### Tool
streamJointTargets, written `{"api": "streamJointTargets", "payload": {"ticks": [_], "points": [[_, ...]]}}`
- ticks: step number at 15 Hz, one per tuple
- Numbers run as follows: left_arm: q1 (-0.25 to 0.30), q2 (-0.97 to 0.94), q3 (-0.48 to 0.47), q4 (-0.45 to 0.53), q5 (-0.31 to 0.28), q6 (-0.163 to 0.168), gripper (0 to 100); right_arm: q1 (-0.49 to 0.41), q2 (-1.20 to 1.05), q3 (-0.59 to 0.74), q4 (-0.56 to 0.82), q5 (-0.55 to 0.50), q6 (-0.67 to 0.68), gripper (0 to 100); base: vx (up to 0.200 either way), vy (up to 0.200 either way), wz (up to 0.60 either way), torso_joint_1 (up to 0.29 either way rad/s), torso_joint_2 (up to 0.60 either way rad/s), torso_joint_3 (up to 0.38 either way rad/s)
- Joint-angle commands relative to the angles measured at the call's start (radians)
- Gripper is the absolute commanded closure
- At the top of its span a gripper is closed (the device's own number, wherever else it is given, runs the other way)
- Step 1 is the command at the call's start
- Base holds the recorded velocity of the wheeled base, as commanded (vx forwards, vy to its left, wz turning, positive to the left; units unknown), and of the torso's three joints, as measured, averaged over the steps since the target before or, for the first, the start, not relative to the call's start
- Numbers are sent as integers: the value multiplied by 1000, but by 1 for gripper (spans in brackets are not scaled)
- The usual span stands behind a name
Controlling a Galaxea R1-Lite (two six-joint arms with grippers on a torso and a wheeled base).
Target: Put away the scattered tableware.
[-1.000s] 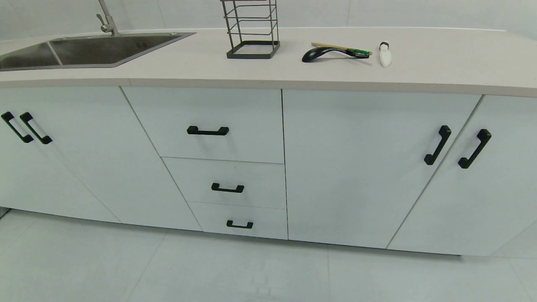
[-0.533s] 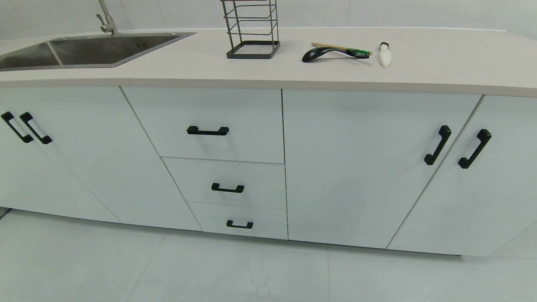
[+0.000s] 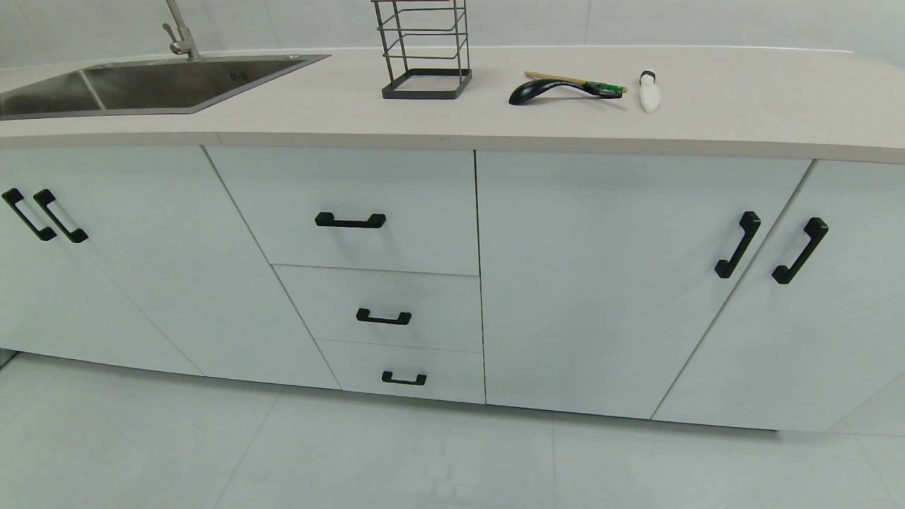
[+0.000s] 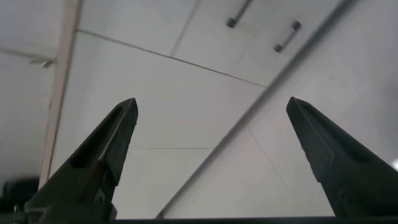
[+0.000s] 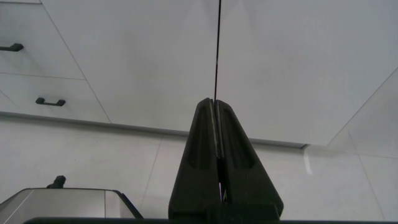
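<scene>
Upper right of centre in the head view, flat on the countertop [image 3: 742, 106]: a black spoon [image 3: 536, 90], bowl to the left, handle running right to meet a wooden stick [image 3: 558, 78] with a green end. Just right of these and apart, a small white utensil [image 3: 649, 99]. To their left, an upright black wire rack [image 3: 426, 92]; farther on, at the upper left of the frame, a steel sink [image 3: 141, 81]. Below, white cabinet fronts [image 3: 601, 283] with black handles. Left gripper [image 4: 211, 106] spread wide, holding nothing, aimed at floor and cabinets. Right gripper [image 5: 214, 106] pressed closed on nothing, pointed at a cabinet door seam.
</scene>
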Motion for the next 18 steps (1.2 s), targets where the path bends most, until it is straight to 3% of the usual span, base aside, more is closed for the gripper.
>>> {"api": "streamJointTargets", "payload": {"ticks": [1, 2, 3, 5, 6, 7, 12, 13, 16, 18], "points": [[-46, 283, -46, 37, 1, 143, 0, 0, 1, 0, 0, 1, 0, 100, 0, 0, 0, 0, 0, 0], [-64, 357, -55, 35, 18, 204, 0, 0, 1, 0, 0, 1, 0, 100, 0, 0, 0, 0, 0, 0], [-78, 401, -61, 34, 30, 232, 0, 0, 1, 0, 0, 1, 0, 100, 0, 0, 0, 0, 0, 0], [-156, 567, -98, 29, 78, 285, 0, 0, 1, 0, 0, 1, 0, 100, 0, 0, 0, 0, 0, 0], [-221, 699, -135, -20, 115, 298, 0, 0, 1, 0, 0, 1, 0, 100, 0, 0, 0, 0, 0, 0], [-244, 771, -149, -74, 127, 298, 0, 0, 1, 0, 0, 1, 0, 100, 0, 0, 0, 0, 0, 0], [-245, 1004, -181, -253, 122, 295, 0, 0, 1, 0, 0, 1, 0, 100, 0, 0, 0, 0, 0, 0], [-247, 1053, -212, -279, 121, 308, 0, 0, 1, 0, 0, 1, 0, 100, 0, 0, 0, 0, 0, 0], [-247, 1197, -291, -293, 118, 410, 0, 0, 1, 0, 0, 1, 0, 100, 0, 0, 0, 0, 0, 0], [-250, 1308, -368, -295, 104, 407, 0, 0, 1, 0, 0, 1, 0, 100, 0, 0, 0, 0, 0, 0]]}}
